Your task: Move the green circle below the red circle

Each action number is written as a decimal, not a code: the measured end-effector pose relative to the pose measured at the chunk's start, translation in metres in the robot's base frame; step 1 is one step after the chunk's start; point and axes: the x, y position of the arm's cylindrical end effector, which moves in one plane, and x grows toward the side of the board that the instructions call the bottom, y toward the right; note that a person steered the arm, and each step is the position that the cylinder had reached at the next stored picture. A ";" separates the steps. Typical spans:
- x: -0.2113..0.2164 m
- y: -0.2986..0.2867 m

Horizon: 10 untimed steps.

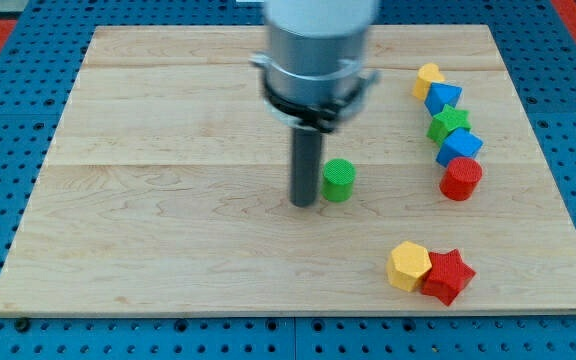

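Progress looks partial: the green circle [338,180] sits near the middle of the wooden surface [148,250], well apart from the red circle [460,179], which lies toward the right of the frame at about the same height. The goal spot, the bare wood just under the red circle, holds nothing yet.

The arm carries no gripper, so there is nothing to open or close; its dark rod comes down from the upper centre of the frame, and my tip [303,204] rests just beside the green circle on its left, touching it or very nearly so. That placement suits a push toward the right of the frame.

A column of blocks runs down the right side: a yellow block [428,78], a blue block [445,98], a green star [449,122], and a blue block [459,145] touching the red circle's top. Lower down, a yellow hexagon [409,265] and a red star [448,275] sit together.

What is left, by this reading, is a push rightward and slightly downward, ending between the red circle and the lower pair without disturbing either.
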 end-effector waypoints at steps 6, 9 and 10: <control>0.051 0.151; 0.078 0.225; 0.058 0.253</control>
